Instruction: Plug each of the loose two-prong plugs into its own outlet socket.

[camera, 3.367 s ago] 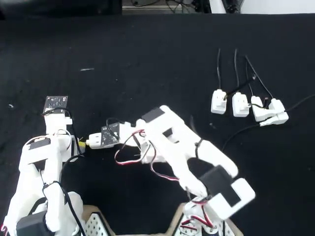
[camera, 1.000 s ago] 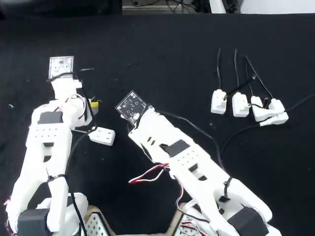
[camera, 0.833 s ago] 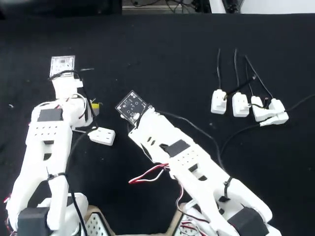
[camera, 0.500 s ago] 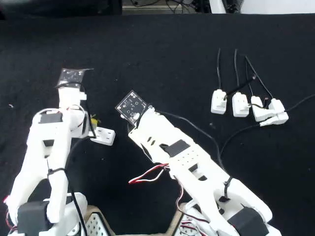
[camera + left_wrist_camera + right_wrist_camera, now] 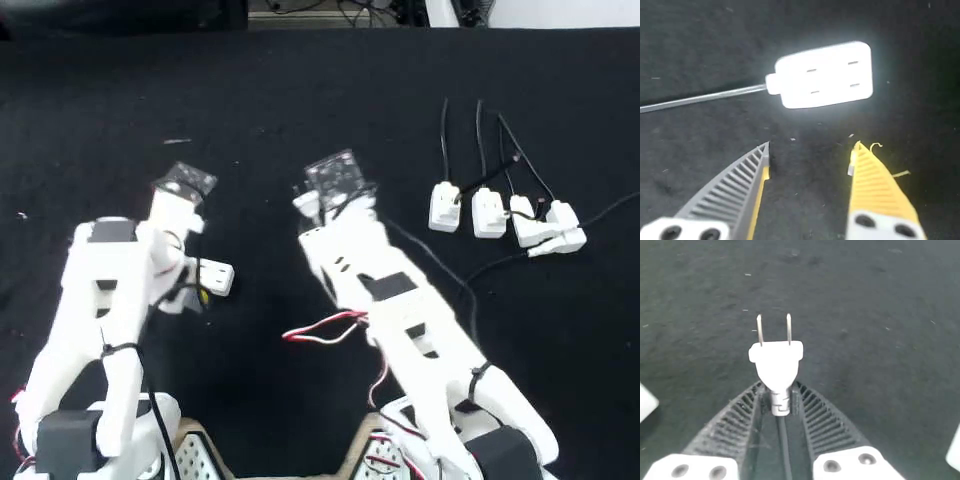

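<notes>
Right gripper [image 5: 777, 390] grips a two-prong plug [image 5: 776, 356]; left gripper [image 5: 811, 150] stands wide.
The neck of the plug sits between the right jaws, and its prongs point away from the gripper over the black worktop [image 5: 880, 300]. Just ahead of the left gripper's tips lies the white outlet socket [image 5: 822, 75], its cord leading off to one side.

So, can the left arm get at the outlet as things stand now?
Probably yes: the left tool is open and close to the outlet, with nothing between them. The outlet's cord runs off from one end, out of the way.
</notes>
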